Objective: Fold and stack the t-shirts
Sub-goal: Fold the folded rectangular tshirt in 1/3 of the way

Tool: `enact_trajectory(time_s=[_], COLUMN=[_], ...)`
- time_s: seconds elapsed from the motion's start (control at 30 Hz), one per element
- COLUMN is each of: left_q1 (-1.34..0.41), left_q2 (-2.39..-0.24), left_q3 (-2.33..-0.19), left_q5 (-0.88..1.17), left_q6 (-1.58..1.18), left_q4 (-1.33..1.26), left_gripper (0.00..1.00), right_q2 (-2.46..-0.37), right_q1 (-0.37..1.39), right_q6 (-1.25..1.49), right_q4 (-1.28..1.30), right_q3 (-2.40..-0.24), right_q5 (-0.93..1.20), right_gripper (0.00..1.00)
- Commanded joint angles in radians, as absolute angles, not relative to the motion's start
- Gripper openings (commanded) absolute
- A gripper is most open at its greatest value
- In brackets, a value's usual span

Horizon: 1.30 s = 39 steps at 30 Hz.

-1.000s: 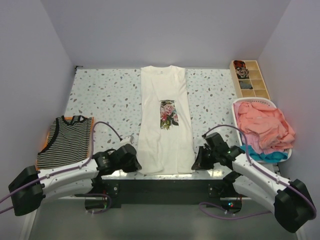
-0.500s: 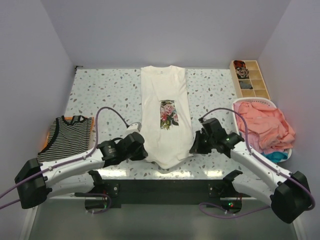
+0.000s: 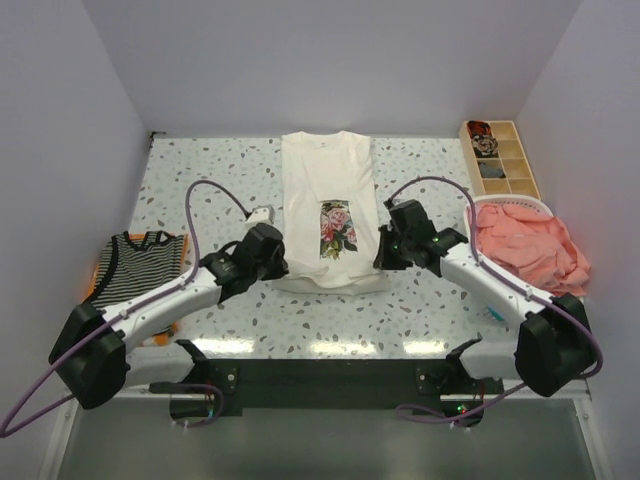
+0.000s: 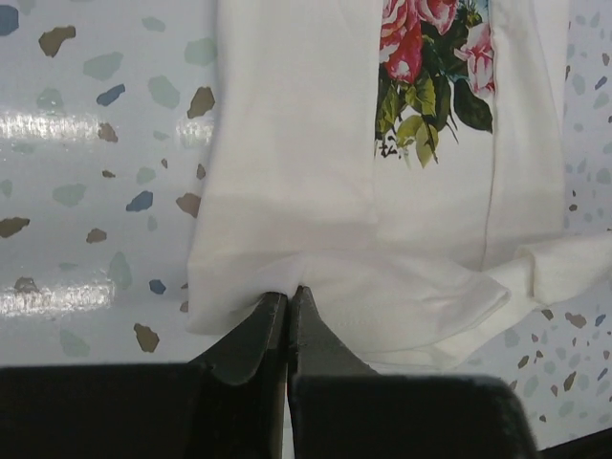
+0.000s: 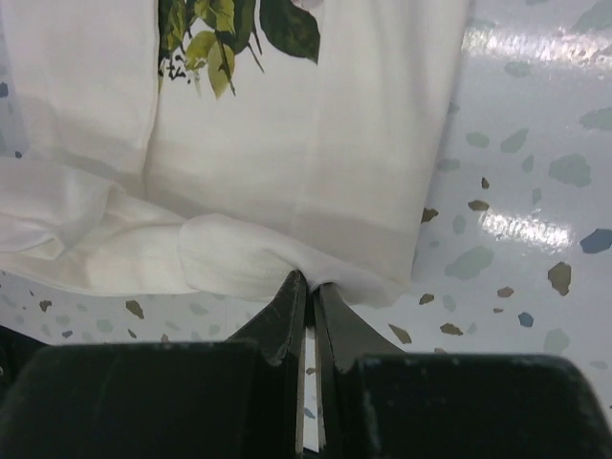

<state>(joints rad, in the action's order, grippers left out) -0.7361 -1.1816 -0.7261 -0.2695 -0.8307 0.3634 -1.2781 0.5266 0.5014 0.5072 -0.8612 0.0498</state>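
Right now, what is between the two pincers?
The cream t-shirt, its bottom edge folded up; the left pincer and right pincer each pinch a corner. The top view shows it.

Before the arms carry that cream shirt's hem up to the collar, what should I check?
1. Left gripper shut on the cream t-shirt hem: ok.
2. Right gripper shut on the same hem: ok.
3. Grippers level across the shirt, top view: ok.
4. Hem flat between them: not ok, it bunches in both wrist views.
5. Upper half lying flat toward the collar: ok.
6. Left arm clear of the striped t-shirt: cannot tell, it crosses over one corner.
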Motion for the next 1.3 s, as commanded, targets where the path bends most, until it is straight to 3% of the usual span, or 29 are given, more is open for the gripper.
enact_trajectory(time_s=[0.0, 0.3, 0.63, 0.7, 1.0, 1.07, 1.1, 1.17, 1.2, 1.27], left_q1=[-0.686, -0.537, -0.489, -0.485, -0.413, -0.402, -0.393, -0.387, -0.387, -0.385], left_q2=[-1.244, -1.414, -1.644, -1.673, -1.693, -1.707, -1.727, -1.741, -1.75, -1.749], left_q3=[-0.782, -0.87, -0.989, -0.996, -1.002, -1.035, -1.048, -1.069, -1.071, -1.066], left_q5=[-0.25, -0.157, -0.049, -0.049, -0.074, -0.06, -0.049, -0.034, -0.031, -0.044], left_q6=[-0.726, -0.62, -0.548, -0.546, -0.491, -0.471, -0.469, -0.468, -0.468, -0.466], left_q4=[0.217, 0.103, 0.017, 0.015, -0.091, -0.087, -0.086, -0.087, -0.09, -0.09], left_gripper=[0.0, 0.0, 0.0, 0.0, 0.0, 0.0, 0.0, 0.38, 0.58, 1.0], right_q2=[-1.345, -1.523, -1.664, -1.686, -1.801, -1.819, -1.836, -1.833, -1.81, -1.77], right_q1=[0.512, 0.476, 0.403, 0.399, 0.305, 0.29, 0.285, 0.272, 0.267, 0.261], right_q6=[0.448, 0.408, 0.384, 0.377, 0.368, 0.371, 0.373, 0.37, 0.373, 0.367], right_q4=[0.454, 0.442, 0.436, 0.422, 0.321, 0.322, 0.321, 0.305, 0.293, 0.276], right_q3=[-0.965, -1.11, -1.181, -1.186, -1.261, -1.281, -1.295, -1.296, -1.275, -1.252], right_q5=[0.003, -0.015, -0.012, -0.012, -0.023, -0.002, -0.002, 0.037, 0.037, 0.017], right_gripper=[0.04, 0.04, 0.05, 0.16, 0.06, 0.17, 0.34, 0.51, 0.68, 0.73])
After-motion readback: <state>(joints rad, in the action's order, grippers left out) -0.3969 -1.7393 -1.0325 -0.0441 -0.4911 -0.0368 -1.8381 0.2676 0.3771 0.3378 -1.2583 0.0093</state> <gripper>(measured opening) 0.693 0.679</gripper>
